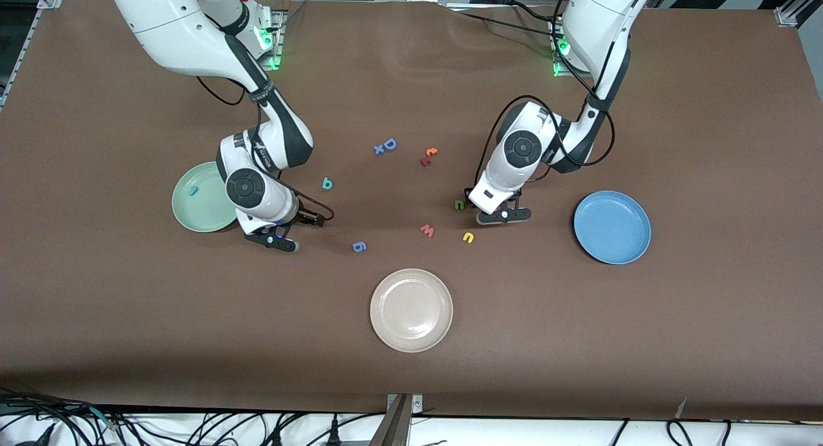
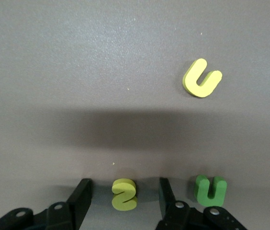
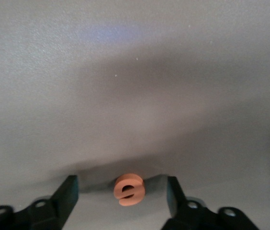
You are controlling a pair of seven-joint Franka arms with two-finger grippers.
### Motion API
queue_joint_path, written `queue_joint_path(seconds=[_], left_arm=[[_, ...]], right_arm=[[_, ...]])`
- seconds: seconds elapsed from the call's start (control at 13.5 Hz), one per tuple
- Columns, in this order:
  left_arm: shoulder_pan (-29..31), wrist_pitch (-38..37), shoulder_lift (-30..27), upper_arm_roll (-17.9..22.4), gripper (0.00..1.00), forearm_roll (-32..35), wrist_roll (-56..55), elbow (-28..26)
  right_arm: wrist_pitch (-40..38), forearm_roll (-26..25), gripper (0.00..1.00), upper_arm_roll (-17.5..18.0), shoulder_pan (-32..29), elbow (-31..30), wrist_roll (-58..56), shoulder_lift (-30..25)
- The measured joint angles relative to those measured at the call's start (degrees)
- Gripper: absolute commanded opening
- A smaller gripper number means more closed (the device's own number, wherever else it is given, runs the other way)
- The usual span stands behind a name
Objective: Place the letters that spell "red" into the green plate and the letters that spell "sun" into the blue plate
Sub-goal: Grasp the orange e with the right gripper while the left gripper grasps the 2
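My left gripper (image 2: 124,187) is low over the table, open, with the yellow "s" (image 2: 124,194) between its fingers and a gap on each side. The dark green "n" (image 2: 210,190) lies just outside one finger, and the yellow "u" (image 2: 202,78) lies farther off. My right gripper (image 3: 121,182) is open astride the orange "e" (image 3: 129,189), not touching it. The right gripper (image 1: 278,239) stands beside the green plate (image 1: 212,209), which holds a teal "r" (image 1: 192,190). The teal "b" (image 1: 327,184) lies near it. The left gripper (image 1: 505,216) is between the "n" (image 1: 459,204) and the blue plate (image 1: 612,227).
A beige-white plate (image 1: 411,310) sits nearest the front camera. Loose letters lie mid-table: a blue "D" (image 1: 389,144), a blue "g" (image 1: 359,246), a pinkish-red "w" (image 1: 427,230) and small orange-red pieces (image 1: 429,155). The "u" (image 1: 468,238) lies beside the "w".
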Motion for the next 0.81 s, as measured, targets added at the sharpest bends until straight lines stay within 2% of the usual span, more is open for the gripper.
queue_joint_path(seconds=[0.15,0.37,0.52,0.59,0.81], left_arm=[[0.00,0.00,-0.06,0.08,0.46,0.08,-0.17,0.10],[0.01,-0.01,-0.10,0.10,0.45,0.12,-0.72,0.14],[0.01,-0.03,-0.10,0.10,0.43,0.18,-1.00,0.16],[0.00,-0.03,-0.10,0.09,0.41,0.23,-1.11,0.16],[-0.09,-0.07,-0.14,0.09,0.35,0.56,-1.50,0.16]], right_arm=[[2.39,0.04,0.65,0.02,0.01,-1.18,0.00,-0.07],[3.92,0.05,0.39,0.02,0.00,-2.00,0.00,-0.49],[4.12,0.05,0.28,0.02,0.00,-2.07,0.00,-0.49],[4.23,0.05,0.18,0.01,-0.01,-2.14,0.00,-0.48],[4.31,0.07,0.13,0.01,-0.03,-2.20,0.00,-0.55]])
